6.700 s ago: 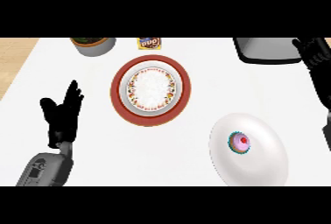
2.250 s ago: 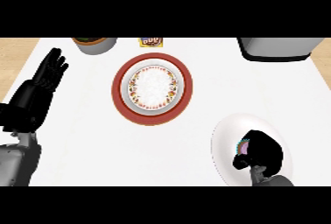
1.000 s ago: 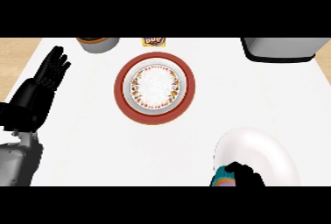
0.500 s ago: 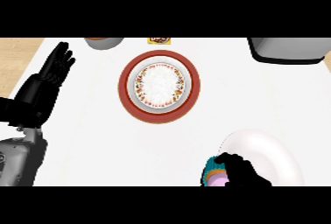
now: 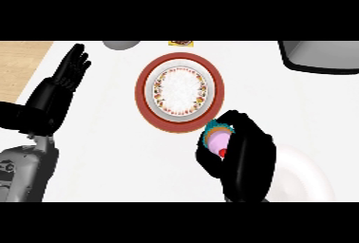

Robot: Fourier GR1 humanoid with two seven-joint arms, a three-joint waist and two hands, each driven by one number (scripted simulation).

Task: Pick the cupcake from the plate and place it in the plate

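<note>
My right hand (image 5: 245,159) is curled round the cupcake (image 5: 218,139), which has a teal wrapper, pink icing and a red dot. It holds the cupcake above the counter, just off the lower right rim of the red-rimmed plate (image 5: 145,90) with the patterned white centre. The plain white plate (image 5: 305,175) lies at the lower right, partly hidden behind my right forearm. My left hand (image 5: 56,92) rests open at the left edge, fingers pointing up.
A grey plant pot and a small yellow-labelled item (image 5: 181,42) sit at the far edge. A dark grey container (image 5: 322,57) stands at the far right. The wooden floor shows beyond the counter's left edge.
My right hand closed on the cupcake on the white plate, lifted it and carried it up and left toward the red-rimmed plate. The left hand moved forward.
</note>
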